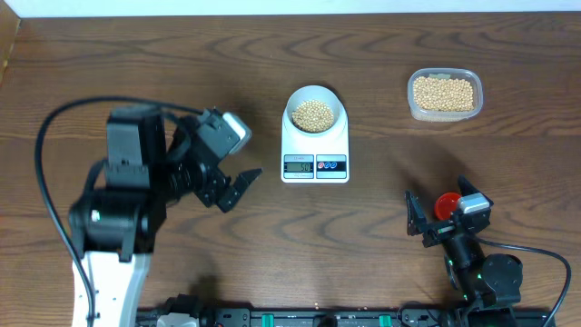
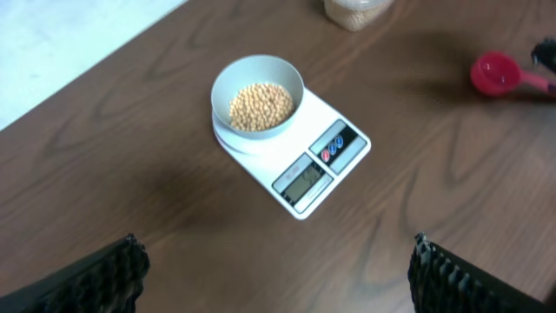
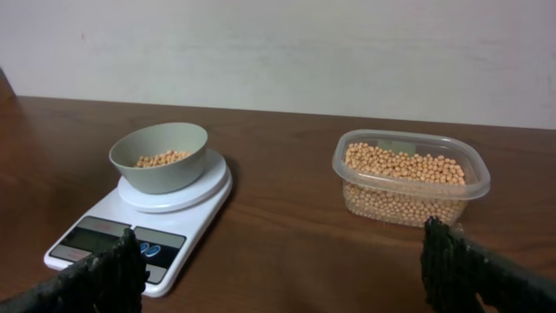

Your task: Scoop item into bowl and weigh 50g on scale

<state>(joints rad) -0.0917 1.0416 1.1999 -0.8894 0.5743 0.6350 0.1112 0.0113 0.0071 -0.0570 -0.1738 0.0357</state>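
We take the scale (image 1: pixel 315 153) (image 2: pixel 300 155) (image 3: pixel 130 222) as our landmark. It sits on the brown wooden surface (image 1: pixel 182 73), with its display and three round buttons on the edge nearest the arms. The reading is too small for us to make out.

The bowl (image 1: pixel 293 102) (image 2: pixel 230 83) (image 3: pixel 165 174) stands upright on the scale's round platform, at the end away from the display. A shallow layer of beans (image 1: pixel 314 114) (image 2: pixel 259 106) (image 3: pixel 161 159) lies in its bottom.

To the right of the scale, well apart and set a little further back, we see a clear plastic tub (image 1: pixel 410 95) (image 2: pixel 354 13) (image 3: pixel 408 137). It has no lid on and is filled with many more of the same beans.

A red scoop (image 1: pixel 446 205) (image 2: pixel 495 72) is to the right of the scale and nearer the arms than its display edge. It is close to the head of the right arm (image 1: pixel 472 263), and we cannot tell whether the two touch.

The left arm (image 1: pixel 136 182) is left of the scale, near its display end. The left jaws are spread wide and point toward it with nothing between them. The right jaws are also spread wide with nothing gripped, and they face the scale and tub from the near side.
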